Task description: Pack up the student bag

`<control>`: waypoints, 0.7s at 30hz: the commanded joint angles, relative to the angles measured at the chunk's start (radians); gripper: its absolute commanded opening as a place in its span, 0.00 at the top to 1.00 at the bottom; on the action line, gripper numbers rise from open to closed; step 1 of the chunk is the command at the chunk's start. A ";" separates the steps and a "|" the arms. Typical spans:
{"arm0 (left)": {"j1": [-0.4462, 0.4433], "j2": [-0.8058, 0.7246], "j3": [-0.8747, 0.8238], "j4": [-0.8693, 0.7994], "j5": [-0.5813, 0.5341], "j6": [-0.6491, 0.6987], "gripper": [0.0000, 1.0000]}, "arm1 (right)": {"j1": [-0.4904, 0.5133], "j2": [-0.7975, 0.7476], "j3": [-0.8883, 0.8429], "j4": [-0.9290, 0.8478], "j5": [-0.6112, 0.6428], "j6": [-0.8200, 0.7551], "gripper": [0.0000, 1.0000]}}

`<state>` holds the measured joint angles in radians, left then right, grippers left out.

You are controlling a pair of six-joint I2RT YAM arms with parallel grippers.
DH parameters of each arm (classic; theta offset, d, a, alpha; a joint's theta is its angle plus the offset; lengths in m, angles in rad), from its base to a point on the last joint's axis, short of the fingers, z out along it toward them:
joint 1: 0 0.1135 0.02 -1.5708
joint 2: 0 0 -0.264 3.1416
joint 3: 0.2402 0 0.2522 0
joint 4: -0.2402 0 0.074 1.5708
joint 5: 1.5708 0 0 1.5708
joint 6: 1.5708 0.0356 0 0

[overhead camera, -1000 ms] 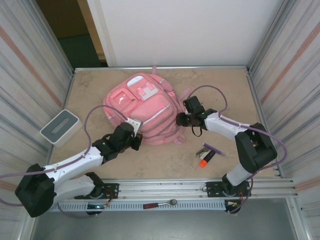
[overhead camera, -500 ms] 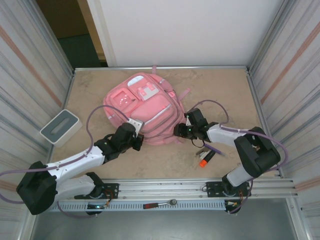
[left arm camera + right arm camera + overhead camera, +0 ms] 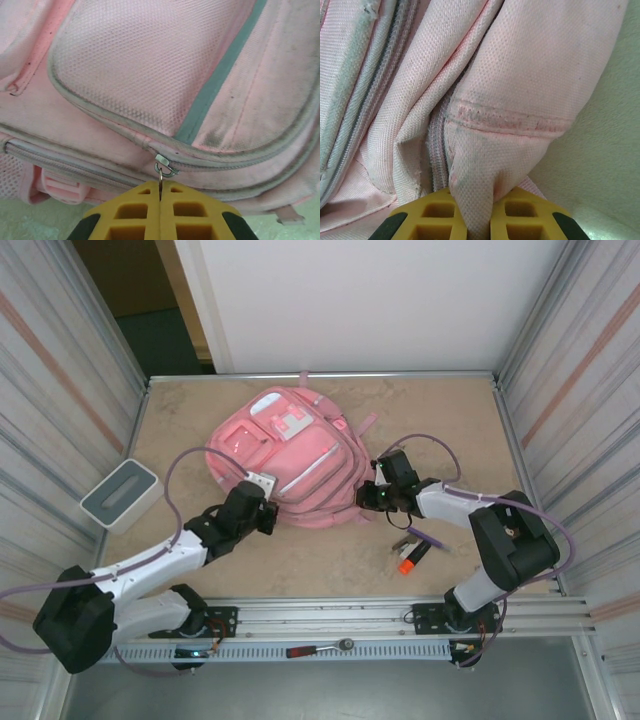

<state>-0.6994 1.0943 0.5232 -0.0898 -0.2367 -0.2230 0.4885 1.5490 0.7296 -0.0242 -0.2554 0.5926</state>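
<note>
Left gripper (image 3: 160, 194): clenched, its yellow fingers (image 3: 134, 211) pressed together on the thin metal zip pull (image 3: 160, 175), which hangs from a silver slider on a grey zip just ahead of the fingertips. Right gripper (image 3: 479, 202): grasping a fold of pink fabric at the bag's edge, the cloth pinched between both yellow pads, with a grey zip running just to the left of the fold. The student bag (image 3: 290, 455) lies flat on the table (image 3: 470, 430), front face up, between the two grippers. In the top view the left gripper (image 3: 262, 512) meets its lower-left edge and the right gripper (image 3: 372, 498) meets its lower-right edge. The white-trimmed patch (image 3: 293, 424) near the bag's top lies well ahead of both grippers and is too small to read any marking. A grey-white box (image 3: 121, 494) sits well to the left of the left gripper, apart from the bag. An orange-capped marker (image 3: 412, 558) and a purple pen (image 3: 428, 537) lie close together on the near side of the right gripper, beside its forearm. Their print cannot be made out.
</note>
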 commanded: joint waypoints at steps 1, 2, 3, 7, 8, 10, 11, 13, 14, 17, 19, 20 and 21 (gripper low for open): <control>0.025 0.056 0.006 -0.073 -0.160 -0.044 1.00 | -0.021 -0.033 0.023 -0.040 0.062 -0.054 1.00; 0.025 0.075 0.012 -0.071 -0.173 -0.045 1.00 | -0.013 -0.029 0.024 -0.032 0.048 -0.052 1.00; 0.026 0.093 0.020 -0.073 -0.192 -0.051 1.00 | -0.002 -0.026 0.026 -0.027 0.040 -0.052 1.00; 0.022 0.134 0.064 -0.111 -0.212 -0.058 0.86 | 0.035 -0.011 0.036 -0.027 0.041 -0.055 0.98; 0.013 0.130 0.069 -0.116 -0.213 -0.056 0.77 | 0.041 -0.011 0.036 -0.026 0.041 -0.054 0.98; -0.020 0.100 0.075 -0.129 -0.231 -0.056 0.59 | 0.049 -0.010 0.037 -0.031 0.035 -0.056 0.96; -0.038 0.081 0.076 -0.134 -0.247 -0.056 0.53 | 0.051 -0.011 0.039 -0.034 0.033 -0.057 0.95; -0.072 0.032 0.082 -0.149 -0.271 -0.053 0.40 | 0.053 -0.022 0.043 -0.045 0.030 -0.067 0.91; -0.086 0.004 0.088 -0.151 -0.260 -0.040 0.35 | 0.052 -0.034 0.046 -0.057 0.027 -0.075 0.85; -0.111 -0.057 0.095 -0.094 -0.174 0.008 0.24 | 0.027 -0.100 0.047 -0.102 0.022 -0.110 0.57; -0.114 -0.057 0.104 -0.037 -0.107 0.027 0.20 | 0.000 -0.151 0.044 -0.136 0.035 -0.125 0.47; -0.114 -0.039 0.118 -0.017 -0.081 0.036 0.19 | -0.015 -0.178 0.041 -0.152 0.047 -0.128 0.44; -0.115 -0.010 0.138 -0.003 -0.065 0.047 0.18 | -0.028 -0.202 0.037 -0.168 0.061 -0.130 0.41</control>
<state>-0.8074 1.0534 0.6071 -0.1650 -0.3737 -0.2218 0.4900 1.4261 0.7456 -0.1326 -0.2256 0.5068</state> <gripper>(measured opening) 0.813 0.574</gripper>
